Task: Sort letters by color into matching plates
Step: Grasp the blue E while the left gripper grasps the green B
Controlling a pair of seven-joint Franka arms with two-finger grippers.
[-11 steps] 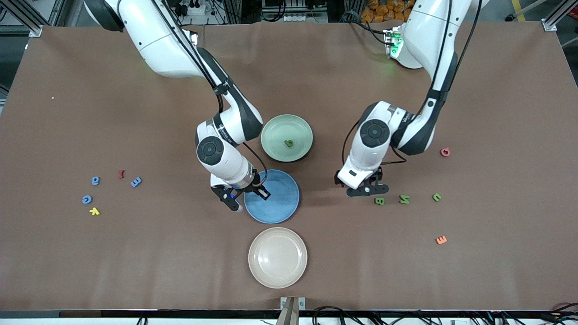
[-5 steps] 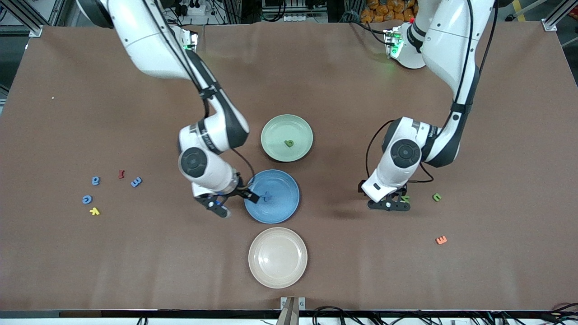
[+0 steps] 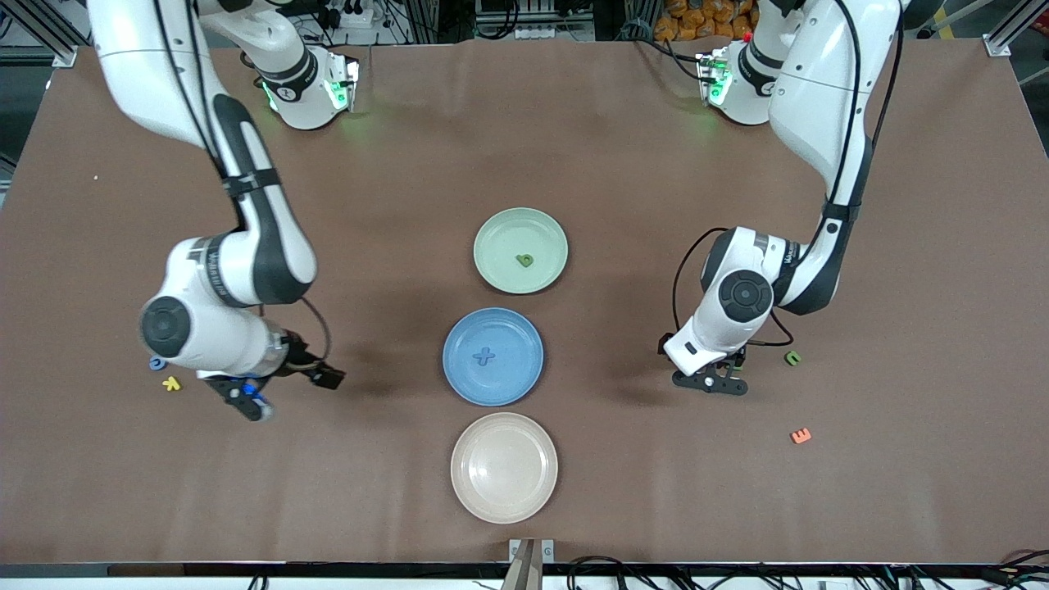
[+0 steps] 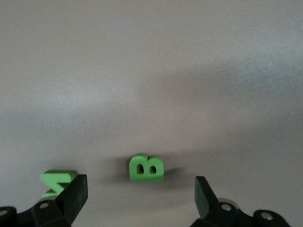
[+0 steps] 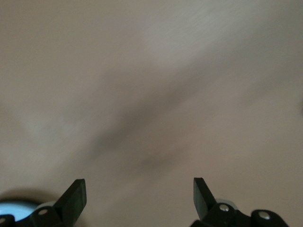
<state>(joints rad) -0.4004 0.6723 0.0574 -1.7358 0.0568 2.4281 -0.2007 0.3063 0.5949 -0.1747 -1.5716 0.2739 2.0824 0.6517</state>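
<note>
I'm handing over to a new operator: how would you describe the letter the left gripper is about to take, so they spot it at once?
Find the left gripper, open and low over the table toward the left arm's end, level with the blue plate. In the left wrist view a green letter B lies flat between its fingers. A second green letter sits beside one finger, but only the B is centred between them.

Even, diffuse light falls from overhead onto the brown table (image 3: 574,147) – bright enough, with no hard glare. Each arm throws a soft, wide-edged shadow on the cloth beside it. Green indicator lights glow at both arm bases. The front view is sharp to its corners. The left wrist view holds the green letter B (image 4: 146,168) fairly crisp; the right wrist view is smeared – blurred shadow streaks across the surface, and part of the blue plate at the lower left.
</note>
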